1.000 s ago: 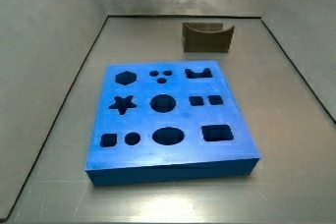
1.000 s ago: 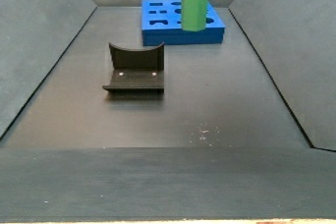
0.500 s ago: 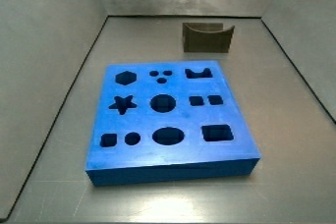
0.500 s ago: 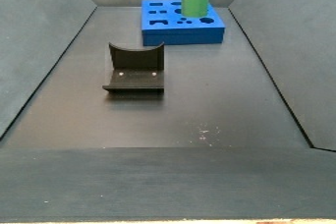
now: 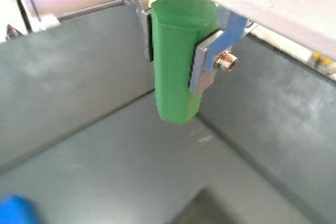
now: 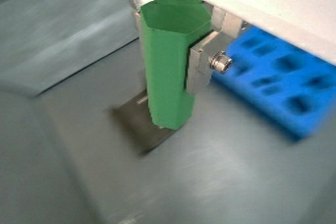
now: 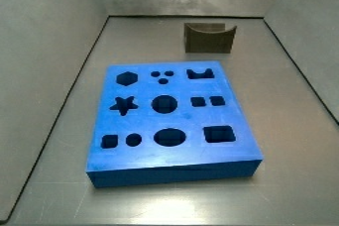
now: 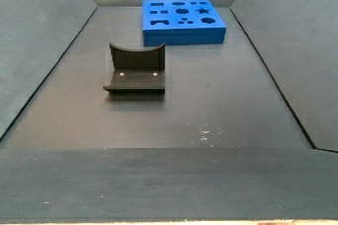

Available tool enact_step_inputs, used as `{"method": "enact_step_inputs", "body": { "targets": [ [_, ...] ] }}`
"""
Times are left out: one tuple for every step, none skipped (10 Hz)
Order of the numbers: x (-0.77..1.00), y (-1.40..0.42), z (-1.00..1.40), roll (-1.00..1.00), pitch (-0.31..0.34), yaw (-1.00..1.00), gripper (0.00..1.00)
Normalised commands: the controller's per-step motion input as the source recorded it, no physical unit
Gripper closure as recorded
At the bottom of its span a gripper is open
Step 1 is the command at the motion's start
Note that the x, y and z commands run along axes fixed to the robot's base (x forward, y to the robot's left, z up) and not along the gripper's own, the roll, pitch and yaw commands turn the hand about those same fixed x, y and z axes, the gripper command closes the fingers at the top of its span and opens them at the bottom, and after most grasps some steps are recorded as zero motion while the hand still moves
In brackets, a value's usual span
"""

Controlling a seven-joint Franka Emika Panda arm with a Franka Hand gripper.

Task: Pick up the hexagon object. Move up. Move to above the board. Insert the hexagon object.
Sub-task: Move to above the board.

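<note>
My gripper is shut on the hexagon object, a slim plain green peg that hangs upright between the silver fingers, high above the grey floor. It shows in both wrist views, with the gripper round the peg. The board, a thick blue slab with dark cut-out holes, lies on the floor in both side views. In a wrist view the board lies off to one side of the peg, well below it. The gripper is out of both side views, but the peg's lower end shows at the top of one.
The fixture, a dark bracket with a notched top, stands beyond the board's far edge; it also shows in a side view and below the peg in a wrist view. Sloping grey walls enclose the floor.
The green peg has risen: a second ago it hung in front of the board in a side view, and now only its lower end shows at the top of that view.
</note>
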Motion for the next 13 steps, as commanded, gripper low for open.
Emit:
{"method": "enact_step_inputs", "body": {
  "targets": [
    [-0.05,-1.0,0.1,-0.34,0.092,-0.51,1.0],
    [-0.04,-1.0,0.13,-0.22,0.075,-0.25,1.0],
    [-0.04,-1.0,0.13,-0.13,0.064,-0.14,1.0],
    [-0.04,-1.0,0.13,-0.04,0.04,-0.03,1.0],
    [-0.03,-1.0,0.13,-0.03,0.038,-0.02,1.0],
    [-0.02,-1.0,0.14,-0.01,0.044,0.0,1.0],
    [-0.02,-1.0,0.14,0.0,0.05,0.0,1.0],
    [0.01,-1.0,0.14,0.02,0.065,0.01,1.0],
    [0.02,-1.0,0.14,0.03,0.077,0.01,1.0],
    [0.07,-1.0,0.15,0.03,0.096,0.01,1.0],
    [0.1,-0.88,0.12,0.04,0.109,0.02,1.0],
    [0.13,-0.53,0.06,0.06,0.134,0.01,1.0],
    [0.13,-0.34,0.04,0.05,0.142,0.02,1.0]
  ]
}}
